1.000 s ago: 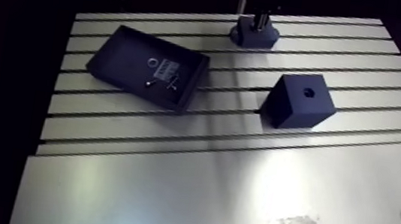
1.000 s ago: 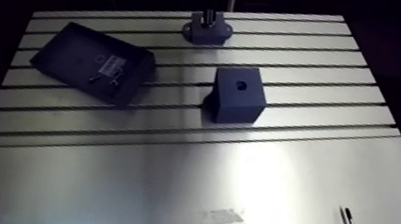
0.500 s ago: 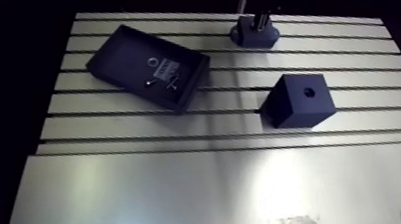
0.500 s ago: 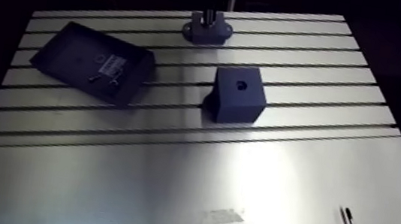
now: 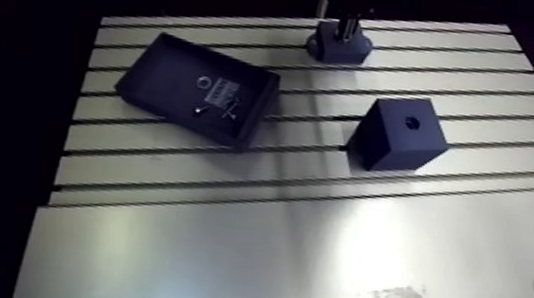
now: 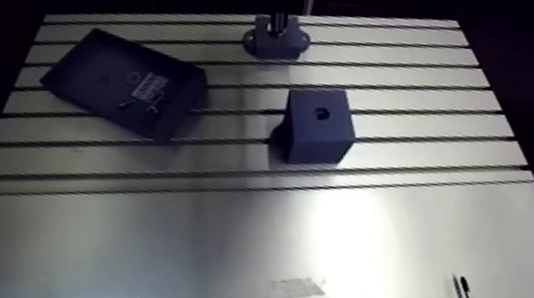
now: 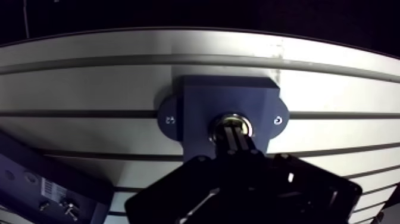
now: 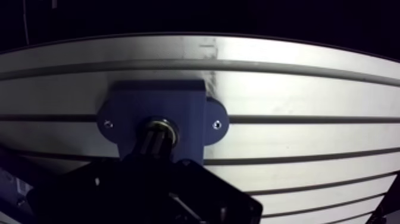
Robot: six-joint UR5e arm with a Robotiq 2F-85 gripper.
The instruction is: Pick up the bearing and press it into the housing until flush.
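We see no change from the earlier arm views: the gripper [image 7: 233, 134] stands over the flanged dark-blue housing [image 7: 196, 98] near the far edge of the slotted table [image 7: 89, 83]. Its fingers are drawn together, with their tips on the bearing [image 7: 215, 124]. The bearing's metal ring sits in the housing's bore, seemingly about level with its face, so we judge the press is being held or is nearly done, though we cannot confirm it is flush.

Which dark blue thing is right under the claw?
The small flat housing with two round ears, at the far edge of the table. The claw points into its shiny middle. The cube and the tray sit apart.
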